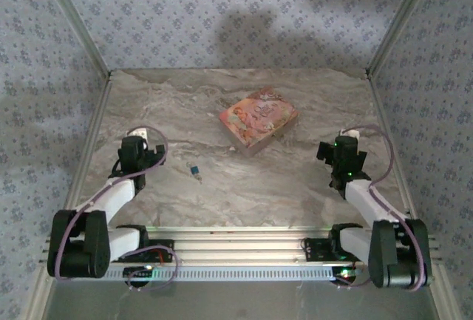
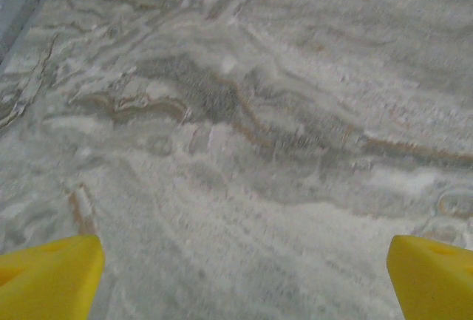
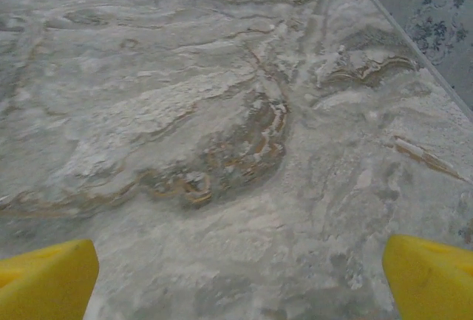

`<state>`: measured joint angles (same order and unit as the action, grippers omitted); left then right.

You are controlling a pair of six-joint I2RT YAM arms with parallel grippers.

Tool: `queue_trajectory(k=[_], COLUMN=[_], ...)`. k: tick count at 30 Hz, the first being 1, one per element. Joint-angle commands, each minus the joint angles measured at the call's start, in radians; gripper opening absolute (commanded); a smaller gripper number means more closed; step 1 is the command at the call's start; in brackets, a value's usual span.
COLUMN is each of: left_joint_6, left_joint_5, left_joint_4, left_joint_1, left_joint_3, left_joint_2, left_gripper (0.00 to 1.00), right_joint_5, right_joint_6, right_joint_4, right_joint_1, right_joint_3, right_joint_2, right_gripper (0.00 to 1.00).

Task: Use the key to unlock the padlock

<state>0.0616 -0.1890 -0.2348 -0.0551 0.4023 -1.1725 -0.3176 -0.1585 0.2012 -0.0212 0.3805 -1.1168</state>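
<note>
The padlock (image 1: pixel 195 171) is a tiny teal-blue body lying on the marble table (image 1: pixel 244 187), left of centre. It is too small to tell whether the key is in it, and I cannot make out the key anywhere. My left gripper (image 1: pixel 137 147) hovers to the padlock's left, well apart from it. In the left wrist view its yellow fingertips (image 2: pixel 52 276) stand wide apart, so the left gripper (image 2: pixel 244 276) is open over bare marble. My right gripper (image 1: pixel 341 156) sits far to the right, and in its wrist view the right gripper (image 3: pixel 240 276) is open, nothing between the fingers (image 3: pixel 432 279).
A pink floral box (image 1: pixel 259 119) lies at the back centre of the table. Patterned walls close in the left, back and right sides, and the right wall (image 3: pixel 436 17) runs close beside the right gripper.
</note>
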Motion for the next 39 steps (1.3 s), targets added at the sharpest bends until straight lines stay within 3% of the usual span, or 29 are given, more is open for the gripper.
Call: queue_trajectory(k=[1,8,13,15,18,39], left_joint_6=[-0.044,-0.093,-0.080,-0.053,-0.040,-0.042], left_joint_5=[0.071,0.149,0.155,0.172,0.170,0.169], left_joint_4=[-0.309,-0.573,-0.648,-0.590,-0.581,-0.575], left_joint_1=[0.017,0.028,0.047,0.068,0.079,0.077], left_joint_3=[-0.034,-0.055,-0.025,0.007,0.011,0.013], left_joint_2=[-0.043,-0.208,-0.364,-0.361,-0.363,-0.362], left_gripper=[0.98,0.98,0.98,0.98,0.98,0.98], right_joint_5=[0.034,0.105,0.112,0.114,0.079,0.076], right_joint_6=[0.057,0.143,0.148,0.131,0.143,0.149], right_joint_4=[0.349,0.633,0.846,0.680,0.659,0.676], right_joint_1=[0.023,0.030,0.030,0.038,0.021,0.017], right_joint_3=[-0.057,-0.065,-0.091,-0.039,-0.015,-0.019], right_joint_2=[-0.064,-0.254,-0.428,-0.397,-0.407,-0.408], right_gripper=[1.00,1.00,1.00,1.00,1.00,1.00])
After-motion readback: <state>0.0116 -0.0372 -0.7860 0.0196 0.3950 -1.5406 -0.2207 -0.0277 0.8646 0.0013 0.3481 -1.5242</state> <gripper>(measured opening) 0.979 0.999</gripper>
